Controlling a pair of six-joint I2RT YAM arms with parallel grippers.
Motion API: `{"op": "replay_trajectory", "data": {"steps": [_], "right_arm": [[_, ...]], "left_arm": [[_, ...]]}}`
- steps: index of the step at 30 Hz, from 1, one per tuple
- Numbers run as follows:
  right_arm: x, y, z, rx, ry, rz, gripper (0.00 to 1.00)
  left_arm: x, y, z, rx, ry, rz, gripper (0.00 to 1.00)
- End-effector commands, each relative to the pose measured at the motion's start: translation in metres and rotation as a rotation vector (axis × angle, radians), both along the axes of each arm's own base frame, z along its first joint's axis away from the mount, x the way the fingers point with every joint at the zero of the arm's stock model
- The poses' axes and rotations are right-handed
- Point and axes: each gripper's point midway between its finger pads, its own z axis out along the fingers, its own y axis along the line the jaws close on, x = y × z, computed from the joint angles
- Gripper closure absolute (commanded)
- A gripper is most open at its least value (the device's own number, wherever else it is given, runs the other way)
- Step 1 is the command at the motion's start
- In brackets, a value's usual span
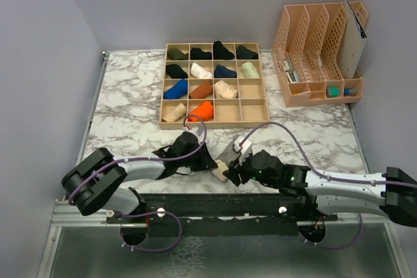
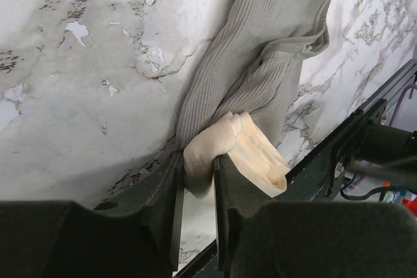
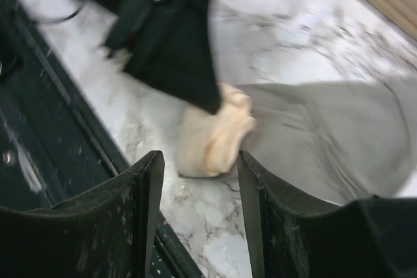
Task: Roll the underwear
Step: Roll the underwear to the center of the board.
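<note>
The grey ribbed underwear (image 2: 260,50) with a cream band (image 2: 251,151) lies on the marble table near the front edge (image 1: 226,159). My left gripper (image 2: 197,161) is shut on a folded end of the cream band, which bulges up between its fingers. In the top view this gripper (image 1: 210,163) sits just left of the garment. My right gripper (image 3: 200,157) is open, its fingers a little short of the bunched cream band (image 3: 218,136), with nothing between them. The grey cloth (image 3: 326,141) spreads out to the right behind it. From above, the right gripper (image 1: 234,172) is at the garment's near right side.
A wooden compartment tray (image 1: 214,124) with several rolled garments stands behind the grippers. A peach file organiser (image 1: 319,56) is at the back right. The black mounting rail (image 1: 215,203) runs along the near table edge, close under both grippers.
</note>
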Motion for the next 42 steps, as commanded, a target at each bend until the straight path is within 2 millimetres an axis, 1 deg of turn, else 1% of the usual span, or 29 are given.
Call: {"op": "replay_trajectory", "data": {"steps": [1, 3, 4, 5, 8, 11, 14, 18, 21, 24, 27, 28, 30, 32, 37, 39, 41, 42], "right_arm": [[-0.044, 0.038, -0.008, -0.193, -0.25, 0.472, 0.48], [-0.048, 0.048, -0.013, -0.286, -0.415, 0.549, 0.47], [-0.053, 0.052, -0.018, -0.329, -0.482, 0.621, 0.47], [-0.053, 0.055, -0.024, -0.382, -0.55, 0.668, 0.47], [-0.045, 0.057, -0.034, -0.504, -0.674, 0.676, 0.46], [-0.04, 0.061, -0.034, -0.553, -0.779, 0.67, 0.46], [-0.033, 0.062, -0.034, -0.572, -0.831, 0.636, 0.46], [-0.022, 0.055, -0.041, -0.625, -0.801, 0.56, 0.48], [-0.019, 0.046, -0.048, -0.64, -0.75, 0.5, 0.5], [-0.019, 0.037, -0.055, -0.651, -0.673, 0.459, 0.5], [-0.024, 0.035, -0.063, -0.681, -0.611, 0.47, 0.51], [-0.024, 0.037, -0.063, -0.676, -0.607, 0.464, 0.51], [-0.017, 0.039, -0.058, -0.675, -0.608, 0.405, 0.51], [-0.014, 0.043, -0.05, -0.682, -0.609, 0.38, 0.51], [-0.002, 0.051, -0.027, -0.602, -0.592, 0.204, 0.5], [-0.001, 0.053, -0.02, -0.534, -0.541, 0.127, 0.5], [0.003, 0.048, -0.011, -0.443, -0.443, -0.047, 0.47], [0.003, 0.044, -0.011, -0.415, -0.395, -0.105, 0.47]], "left_arm": [[-0.016, 0.025, -0.032, 0.15, 0.077, 0.003, 0.75], [-0.016, 0.023, -0.03, 0.151, 0.077, -0.008, 0.75], [-0.016, 0.022, -0.029, 0.152, 0.08, -0.014, 0.75], [-0.016, 0.021, -0.028, 0.151, 0.082, -0.019, 0.75], [-0.017, 0.02, -0.027, 0.16, 0.088, -0.033, 0.74], [-0.018, 0.019, -0.026, 0.161, 0.097, -0.038, 0.74], [-0.019, 0.019, -0.027, 0.161, 0.106, -0.037, 0.74], [-0.02, 0.019, -0.027, 0.159, 0.112, -0.038, 0.74], [-0.02, 0.019, -0.025, 0.159, 0.108, -0.039, 0.74], [-0.019, 0.019, -0.023, 0.159, 0.106, -0.036, 0.74], [-0.018, 0.018, -0.021, 0.15, 0.102, -0.034, 0.74], [-0.018, 0.017, -0.02, 0.148, 0.103, -0.035, 0.74], [-0.017, 0.016, -0.018, 0.144, 0.103, -0.034, 0.74], [-0.017, 0.016, -0.017, 0.151, 0.105, -0.035, 0.74], [-0.016, 0.016, -0.017, 0.153, 0.107, -0.032, 0.74], [-0.016, 0.016, -0.017, 0.155, 0.105, -0.03, 0.74], [-0.014, 0.018, -0.017, 0.162, 0.1, -0.017, 0.75], [-0.013, 0.02, -0.017, 0.165, 0.097, -0.009, 0.76]]}}
